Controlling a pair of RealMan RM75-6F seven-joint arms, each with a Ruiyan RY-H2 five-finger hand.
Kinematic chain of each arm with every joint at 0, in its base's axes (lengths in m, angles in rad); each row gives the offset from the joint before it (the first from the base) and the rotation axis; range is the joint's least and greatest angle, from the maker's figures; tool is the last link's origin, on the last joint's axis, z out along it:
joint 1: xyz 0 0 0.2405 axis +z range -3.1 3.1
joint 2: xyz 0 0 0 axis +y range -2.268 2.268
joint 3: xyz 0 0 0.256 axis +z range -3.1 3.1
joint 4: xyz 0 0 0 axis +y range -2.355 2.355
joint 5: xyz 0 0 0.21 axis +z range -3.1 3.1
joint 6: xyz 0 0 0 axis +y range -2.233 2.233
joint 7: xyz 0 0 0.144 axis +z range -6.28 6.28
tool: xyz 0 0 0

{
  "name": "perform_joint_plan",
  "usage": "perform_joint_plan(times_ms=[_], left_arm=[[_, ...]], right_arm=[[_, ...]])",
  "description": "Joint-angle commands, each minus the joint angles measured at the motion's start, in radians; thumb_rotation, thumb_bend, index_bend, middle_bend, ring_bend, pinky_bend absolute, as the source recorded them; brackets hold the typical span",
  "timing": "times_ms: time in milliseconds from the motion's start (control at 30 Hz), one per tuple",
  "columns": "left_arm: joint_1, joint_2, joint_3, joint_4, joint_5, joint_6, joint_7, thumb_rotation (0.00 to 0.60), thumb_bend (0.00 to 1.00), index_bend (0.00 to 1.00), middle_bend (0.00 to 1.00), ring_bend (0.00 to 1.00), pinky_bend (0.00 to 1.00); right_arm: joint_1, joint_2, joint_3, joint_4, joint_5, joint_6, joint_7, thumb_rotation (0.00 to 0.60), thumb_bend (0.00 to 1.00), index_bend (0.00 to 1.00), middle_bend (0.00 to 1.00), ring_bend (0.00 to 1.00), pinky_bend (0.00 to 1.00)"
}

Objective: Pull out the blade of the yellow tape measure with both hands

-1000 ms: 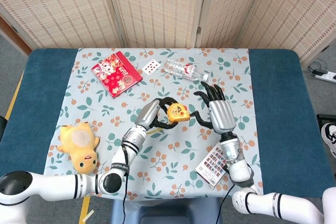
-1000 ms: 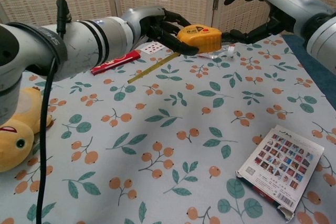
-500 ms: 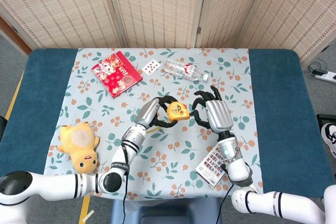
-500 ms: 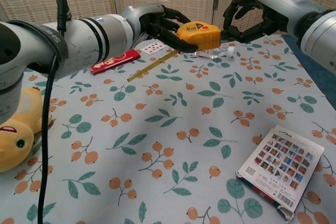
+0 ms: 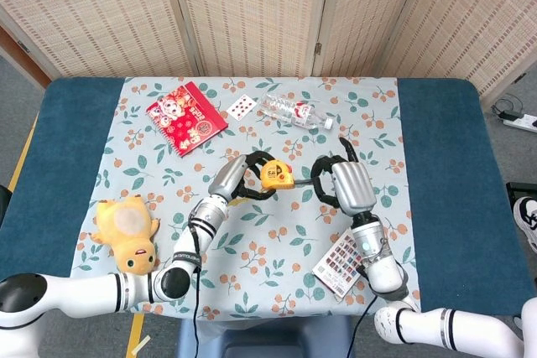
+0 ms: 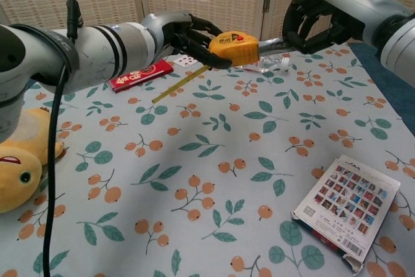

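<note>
the left hand grips the tape from its left side, fingers wrapped around the yellow case and holding it up above the middle of the desk, toward the far edge. a short length of blade sticks out of the case on the right. the right hand is curled around the end of that blade, its dark fingers bent in close over it; whether the fingertips actually pinch the blade cannot be told from either view, though in the head view the right hand sits just beside the tape with the blade running between them. the left hand shows there closed on the case from the other side. a yellow strap hangs from the case down toward the cloth.

on the desk a bottle lies near the far edge, with a card and a red packet to its left. a plush toy lies toward the near left corner, and a small box lies near the near edge on the right.
</note>
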Motion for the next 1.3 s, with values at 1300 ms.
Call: perform_joint_plan(times_ms=[1300], left_arm=[[0.083, 0.101, 0.115, 0.241, 0.053, -0.238, -0.130, 0.600, 0.52, 0.58, 0.53, 0.48, 0.15]], right_arm=[[-0.214, 0.356, -0.034, -0.027, -0.203, 0.144, 0.372, 0.600, 0.69, 0.67, 0.59, 0.47, 0.00]])
